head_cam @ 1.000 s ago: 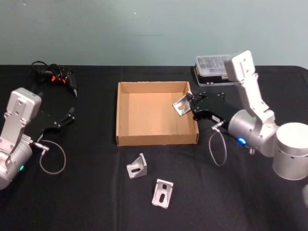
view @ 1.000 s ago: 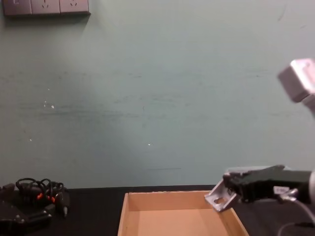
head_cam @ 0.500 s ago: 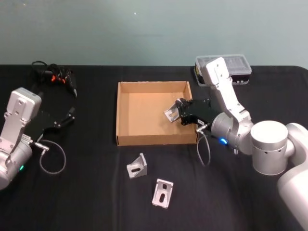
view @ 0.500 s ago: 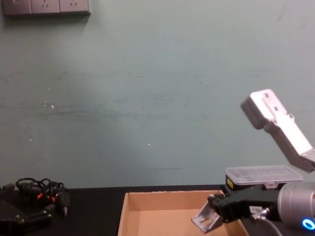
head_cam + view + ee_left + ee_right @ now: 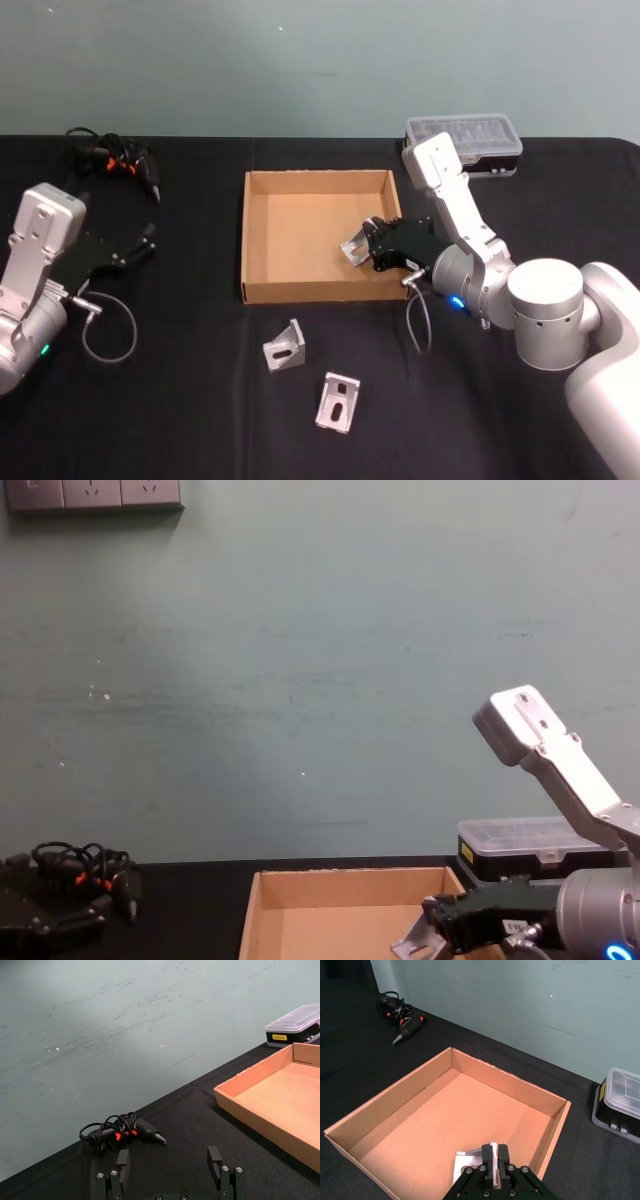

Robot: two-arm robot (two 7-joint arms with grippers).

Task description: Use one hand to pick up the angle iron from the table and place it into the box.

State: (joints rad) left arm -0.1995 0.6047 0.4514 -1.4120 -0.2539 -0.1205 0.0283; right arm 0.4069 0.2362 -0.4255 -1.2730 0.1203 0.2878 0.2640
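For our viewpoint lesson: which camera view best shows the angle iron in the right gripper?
The head view: the angle iron shows nearly whole in the right gripper, over the box. The right wrist view hides part behind the gripper; the chest view catches it at its bottom edge.

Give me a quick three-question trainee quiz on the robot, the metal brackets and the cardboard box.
1. True or false: the right gripper grips a silver metal angle iron inside the shallow tan cardboard box's outline.
2. How many loose angle irons lie on the flat black table?
3. The left gripper is: A open, B shut on a cable.
Key: 1 true; 2 two; 3 A.
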